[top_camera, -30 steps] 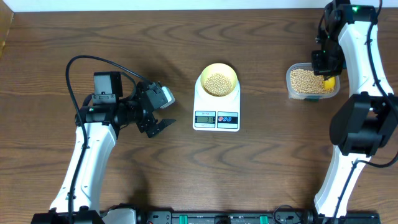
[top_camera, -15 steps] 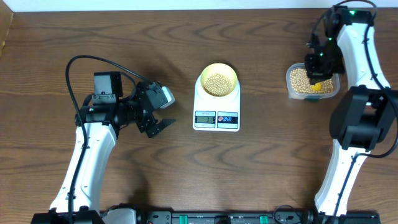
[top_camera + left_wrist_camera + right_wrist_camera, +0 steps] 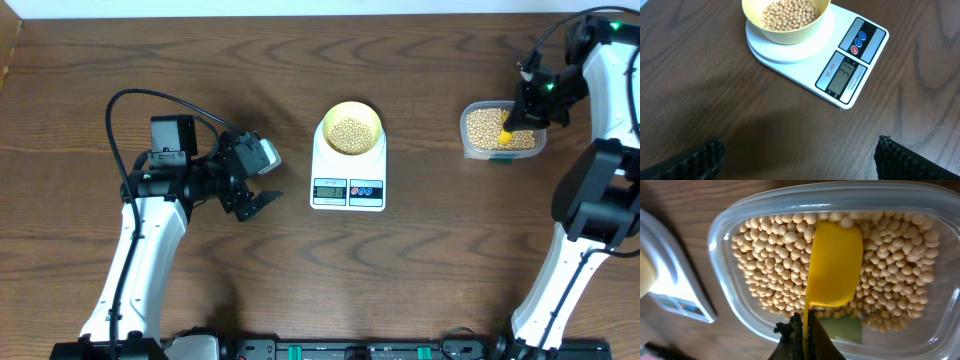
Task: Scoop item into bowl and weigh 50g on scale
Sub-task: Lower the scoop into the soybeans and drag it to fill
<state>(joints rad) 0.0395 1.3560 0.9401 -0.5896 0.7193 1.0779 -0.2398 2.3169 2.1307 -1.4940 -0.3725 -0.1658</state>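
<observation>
One change from a second ago: right gripper (image 3: 802, 331) twisted and dipped a little over the middle of the clear tub (image 3: 725, 225), pinched tight on the handle of the yellow scoop (image 3: 834, 262), scoop low over the beans (image 3: 770, 265). Left gripper (image 3: 277, 178) same spot, spread wide, left of the scale (image 3: 347, 192), not touching. Beans in the bowl (image 3: 327, 123) atop the scale. Dark wood-grain table (image 3: 200, 60), white wall strip (image 3: 300, 8) at the far edge.

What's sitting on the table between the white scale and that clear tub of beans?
Nothing: in the overhead view, only bare wooden table separates the scale from the tub.
</observation>
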